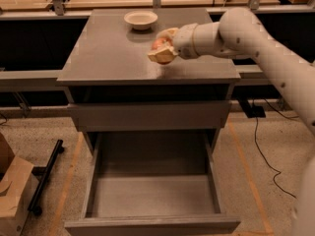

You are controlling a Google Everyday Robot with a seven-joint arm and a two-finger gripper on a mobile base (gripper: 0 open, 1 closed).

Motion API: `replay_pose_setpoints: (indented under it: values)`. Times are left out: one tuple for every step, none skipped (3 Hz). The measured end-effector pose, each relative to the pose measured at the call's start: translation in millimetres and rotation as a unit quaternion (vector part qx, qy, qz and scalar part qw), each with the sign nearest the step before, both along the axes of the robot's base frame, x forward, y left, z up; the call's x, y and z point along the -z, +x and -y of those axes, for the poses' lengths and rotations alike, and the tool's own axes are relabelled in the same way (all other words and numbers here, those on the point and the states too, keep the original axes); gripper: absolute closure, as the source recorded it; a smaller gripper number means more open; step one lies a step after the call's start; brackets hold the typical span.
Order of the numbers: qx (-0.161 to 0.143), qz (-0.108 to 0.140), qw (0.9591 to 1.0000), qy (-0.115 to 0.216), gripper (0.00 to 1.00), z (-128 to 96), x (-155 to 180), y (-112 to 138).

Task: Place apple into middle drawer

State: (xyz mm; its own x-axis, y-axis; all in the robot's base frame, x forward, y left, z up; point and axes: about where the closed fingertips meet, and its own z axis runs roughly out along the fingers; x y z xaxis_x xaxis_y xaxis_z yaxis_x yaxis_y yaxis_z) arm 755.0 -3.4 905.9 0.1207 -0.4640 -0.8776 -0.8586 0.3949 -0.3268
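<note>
The apple (157, 43), red with a yellowish blush, sits between the cream fingers of my gripper (162, 47). The gripper is shut on it and holds it just above the grey cabinet top (108, 58), right of centre. My white arm reaches in from the right. The middle drawer (152, 198) is pulled wide open below, and its grey floor is bare. The gripper and apple are well above and behind the open drawer.
A shallow cream-white bowl (141, 18) stands at the back of the cabinet top. The upper drawer front (147, 115) is closed. A cardboard box (12, 191) and a black bar (44, 176) lie on the floor at left. Cables (261, 146) trail at right.
</note>
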Motion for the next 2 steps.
replay_pose_setpoints:
  values:
    - [0.026,-0.019,0.9991,-0.027,1.00,41.1,-19.2,-84.3]
    - [0.026,-0.053,0.9969,-0.052,1.00,59.3,-8.8,-143.6]
